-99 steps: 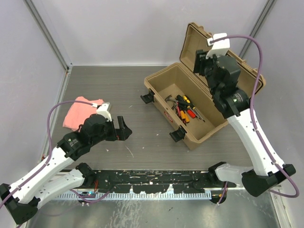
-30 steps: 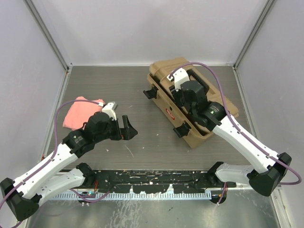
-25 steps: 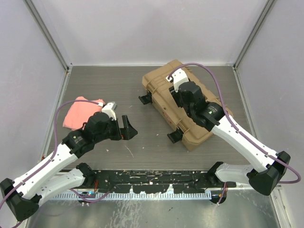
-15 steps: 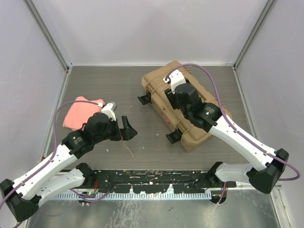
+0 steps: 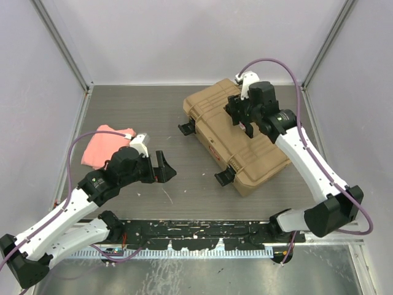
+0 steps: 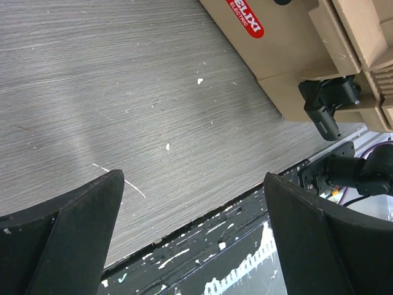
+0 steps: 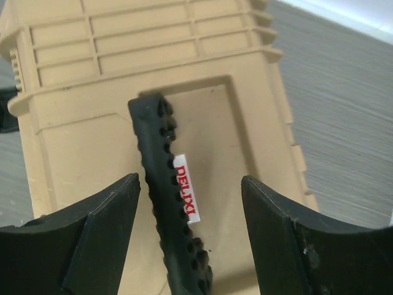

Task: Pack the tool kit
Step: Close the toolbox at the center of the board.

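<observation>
The tan ribbed tool case [image 5: 236, 132] lies on the table with its lid down; both black front latches [image 5: 224, 177] stick out, unfastened. The screwdrivers, pliers and hammer are hidden. My right gripper [image 5: 247, 123] is open above the lid. In the right wrist view its fingers straddle the black carry handle [image 7: 166, 203] in the lid recess without touching it. My left gripper [image 5: 161, 167] is open and empty, well above bare table left of the case. The left wrist view shows the case front with its red label [image 6: 246, 18] and one latch [image 6: 324, 104].
A pink folded cloth [image 5: 104, 147] lies at the left, behind my left arm. The black rail [image 5: 196, 235] runs along the table's near edge. Walls close in the table on the left, the back and the right.
The lid was open with tools showing inside; it is now down. My right gripper has come down from the raised lid's edge to above the handle. The left arm has barely moved.
</observation>
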